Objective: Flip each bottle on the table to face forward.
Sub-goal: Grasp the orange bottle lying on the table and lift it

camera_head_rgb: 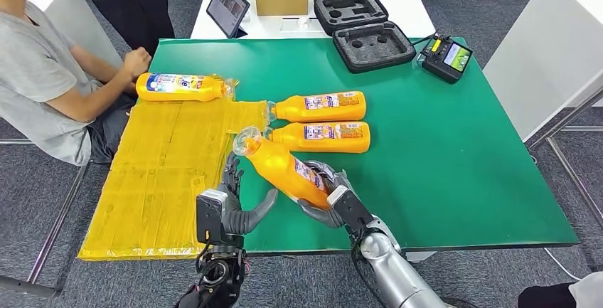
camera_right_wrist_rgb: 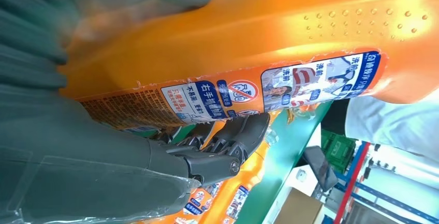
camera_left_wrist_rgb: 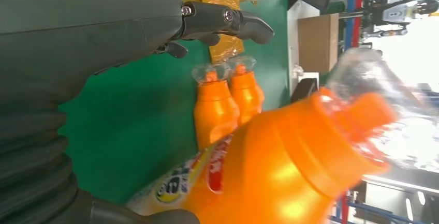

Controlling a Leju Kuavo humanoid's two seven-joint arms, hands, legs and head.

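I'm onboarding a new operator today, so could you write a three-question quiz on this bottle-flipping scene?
1. True or false: the right hand grips an orange bottle lifted off the green table.
2. How many orange bottles are in the head view?
3. The left hand is: A) holding a bottle B) holding nothing, fingers apart, beside the lifted bottle C) on the yellow mat.

Key: 1 true; 2 four; 3 B.
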